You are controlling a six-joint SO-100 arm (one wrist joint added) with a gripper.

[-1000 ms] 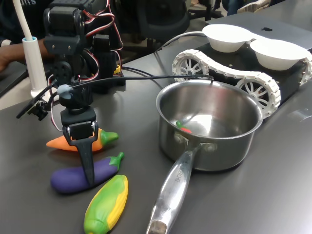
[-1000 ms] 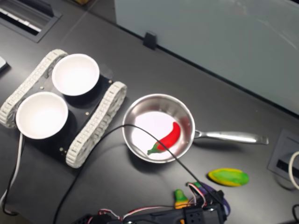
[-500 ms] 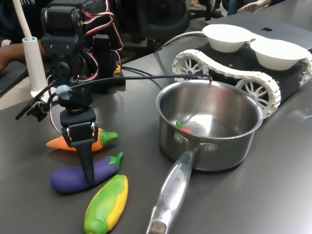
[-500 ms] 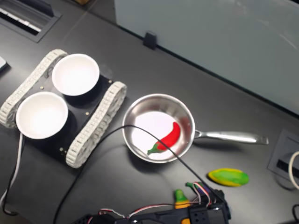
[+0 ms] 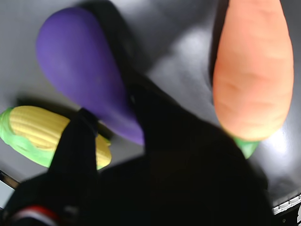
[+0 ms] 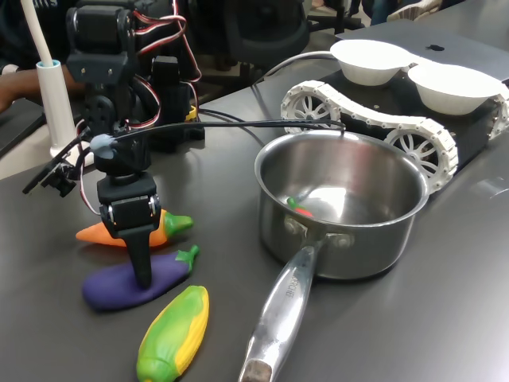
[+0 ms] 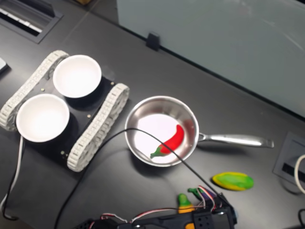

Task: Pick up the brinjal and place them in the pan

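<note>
Wrist view: fingers (image 5: pixel 82 141) straddling the brinjal (image 6: pixel 131 280), apparently clamped on it, on the desk (image 6: pixel 64 318) between carrot (image 6: pixel 103 232) and corn (image 6: pixel 175 333). Lift and drop into the pan (image 6: pixel 342 207) not yet done.

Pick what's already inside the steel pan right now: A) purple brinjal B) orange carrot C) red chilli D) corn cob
C: in the second exterior view a red chilli lies inside the pan, while the first exterior view shows the brinjal, carrot and corn all on the table beside the gripper.
</note>
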